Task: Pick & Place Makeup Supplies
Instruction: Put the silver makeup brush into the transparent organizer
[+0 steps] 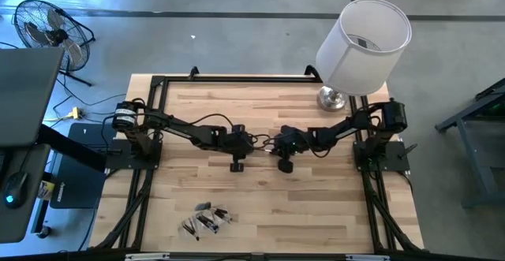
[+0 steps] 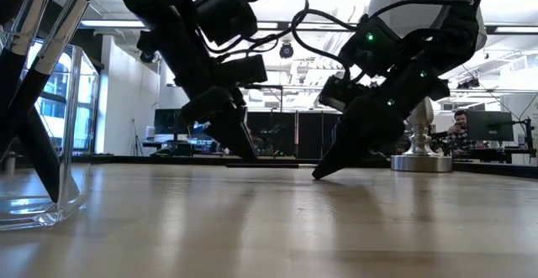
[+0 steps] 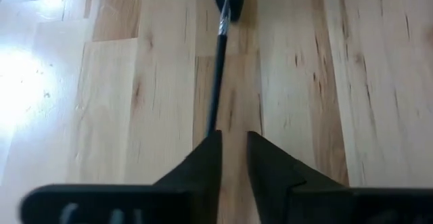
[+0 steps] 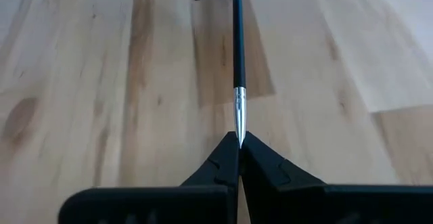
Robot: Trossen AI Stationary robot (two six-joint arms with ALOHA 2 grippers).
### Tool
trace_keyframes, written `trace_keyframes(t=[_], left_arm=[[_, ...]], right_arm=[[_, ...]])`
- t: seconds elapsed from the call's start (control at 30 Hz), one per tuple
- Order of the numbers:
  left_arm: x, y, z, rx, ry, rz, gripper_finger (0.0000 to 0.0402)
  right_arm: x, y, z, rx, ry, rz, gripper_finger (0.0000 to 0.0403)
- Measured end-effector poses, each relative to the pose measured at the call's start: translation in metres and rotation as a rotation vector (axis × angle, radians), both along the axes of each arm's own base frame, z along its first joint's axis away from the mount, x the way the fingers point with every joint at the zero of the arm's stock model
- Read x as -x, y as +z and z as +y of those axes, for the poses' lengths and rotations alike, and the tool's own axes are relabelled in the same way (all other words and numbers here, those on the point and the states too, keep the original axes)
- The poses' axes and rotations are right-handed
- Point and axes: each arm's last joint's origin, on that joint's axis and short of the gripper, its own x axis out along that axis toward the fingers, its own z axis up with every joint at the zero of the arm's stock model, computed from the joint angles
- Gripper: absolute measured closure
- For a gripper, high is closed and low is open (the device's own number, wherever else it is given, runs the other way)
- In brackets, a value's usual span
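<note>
Brush (image 4: 237, 48) pinched at its ferrule in right hand (image 4: 239, 143), left hand (image 3: 233, 143) narrowly parted around its handle.

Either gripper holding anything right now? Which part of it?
Right gripper is shut on a thin brush, pinching its tip end just past the silver ferrule. Left gripper is open around the handle's other end, not clamped.

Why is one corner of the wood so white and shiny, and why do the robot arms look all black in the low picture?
Left wrist view: light glares off the table, washing out the grain. Low view: bright windows and ceiling lights behind turn the left gripper and right gripper into silhouettes; the near clear holder is blurry.
</note>
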Motion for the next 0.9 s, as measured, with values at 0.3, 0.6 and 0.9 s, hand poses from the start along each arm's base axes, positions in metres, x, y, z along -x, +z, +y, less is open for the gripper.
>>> trace_keyframes(t=[0.3,0.6,0.9], left_arm=[[-0.012,0.031,0.000,-0.017,-0.006,0.096,0.0252],[-0.040,0.050,0.001,-0.089,-0.024,0.224,0.0245],[-0.038,0.044,0.001,-0.096,-0.020,0.269,0.0245]], right_arm=[[-0.005,0.024,0.001,0.000,0.031,0.133,0.0402],[-0.037,0.071,-0.002,0.049,0.040,0.186,0.0403],[-0.040,0.086,-0.003,0.088,0.034,0.197,0.0403]])
